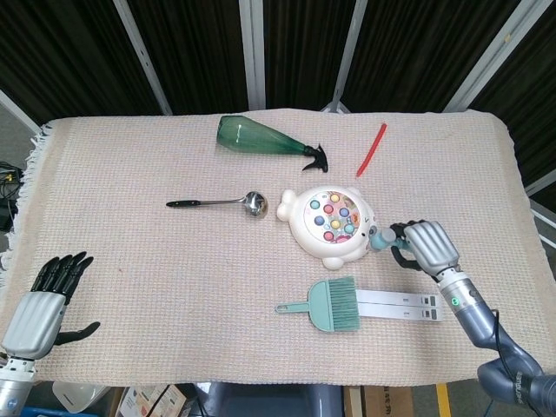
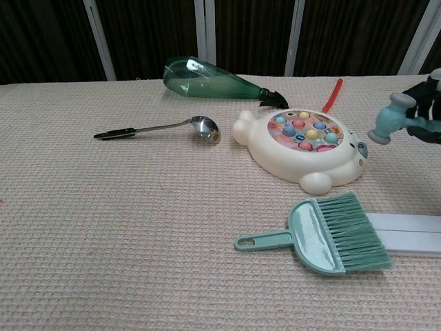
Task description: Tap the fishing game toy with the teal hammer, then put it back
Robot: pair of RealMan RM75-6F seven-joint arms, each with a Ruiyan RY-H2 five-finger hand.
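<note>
Teal and grey, the hammer [image 2: 391, 118] is up off the worktop [image 1: 156, 261], grasped by the right robot hand [image 1: 426, 246], whose dark fingers [image 1: 401, 233] wrap its handle. In the chest view the hammer's grey head hangs in the air just to the right of the fishing game toy [image 2: 303, 145], apart from it and roughly level with its top. In the head view the hammer head sits close beside the toy's right edge; whether the two touch cannot be told from that angle.

The fishing game toy is a cream, animal-shaped body with a round face full of coloured round buttons, lying near the middle of the beige woven cloth that covers the worktop.

The left robot hand [image 1: 45, 300] hovers over the near left corner of the cloth, released, its fingers apart and grasping nothing.

Around the toy: a green bottle [image 1: 261, 139] lies on its side behind it, a red strip [image 1: 372, 149] lies behind and to the right, and a metal ladle [image 1: 221, 203] with a black grip lies to the left. In front, a teal dustpan and brush [image 1: 328, 304] lie beside two flat white strips [image 1: 400, 305].
</note>
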